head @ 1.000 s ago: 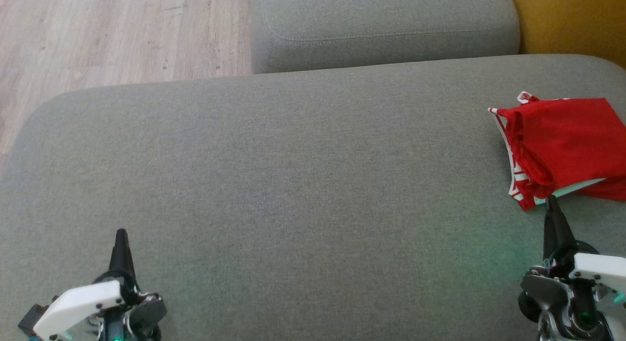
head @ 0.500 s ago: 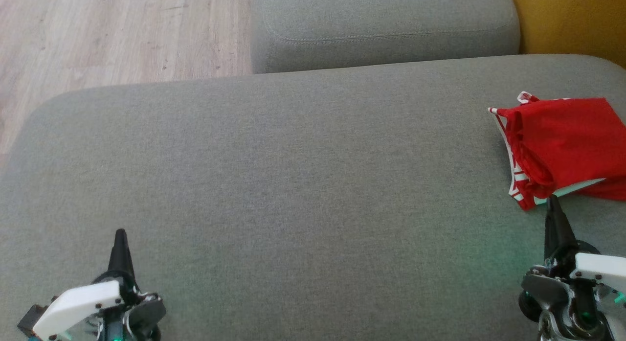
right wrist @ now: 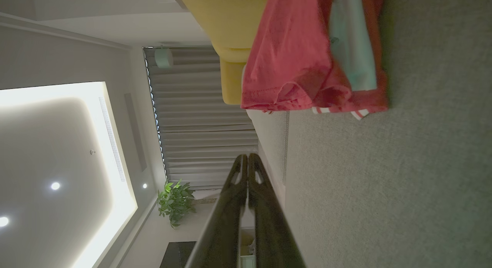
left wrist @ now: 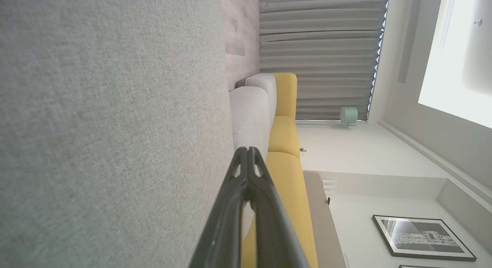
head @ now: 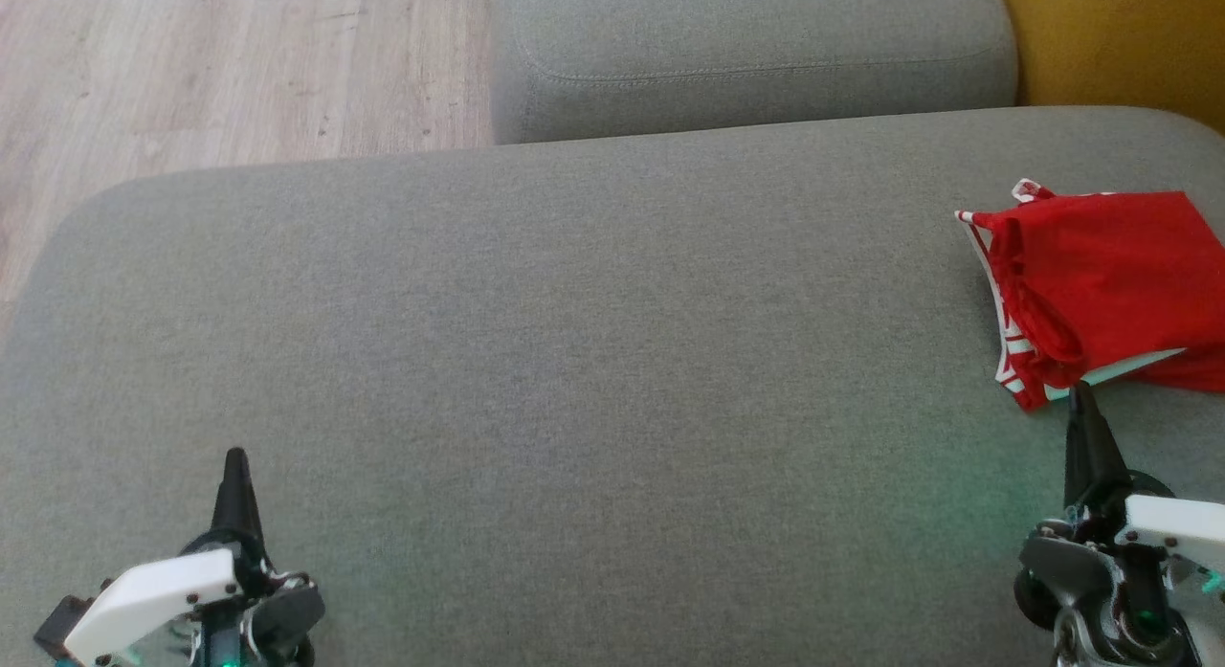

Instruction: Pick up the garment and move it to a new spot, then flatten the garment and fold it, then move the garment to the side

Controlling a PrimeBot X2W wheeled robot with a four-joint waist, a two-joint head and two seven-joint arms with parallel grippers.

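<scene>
Head view. Editor: Where does the garment [head: 1101,284] lie?

Captioner: The red garment, trimmed in red-and-white stripes with a pale panel showing at its near edge, lies in a loosely folded bundle at the far right of the large grey cushion [head: 574,361]. The picture's right edge cuts off part of it.

Editor: And the two claws?

Captioner: The left gripper [head: 235,456] sits at the lower left over bare grey fabric, well apart from the garment. Its two dark fingers are pressed together into a single point with nothing between them. The right gripper [head: 1080,391] stands at the lower right, its fingers likewise pressed together and pinching nothing. Its tip points at the near edge of the garment.

Editor: Is it touching the cloth?

Captioner: Seen from the head, the tip meets the hem. The right wrist view shows a gap between the fingertips and the red fabric, so the two look apart.

Editor: What surrounds the scene?

Captioner: A second grey cushion [head: 746,55] lies beyond the first, a pale wood floor [head: 191,64] shows at the upper left, and a yellow sofa [head: 1120,35] at the upper right. The wrist views add grey curtains [left wrist: 319,49], a framed picture [left wrist: 423,237] and a green plant [right wrist: 175,202].
</scene>
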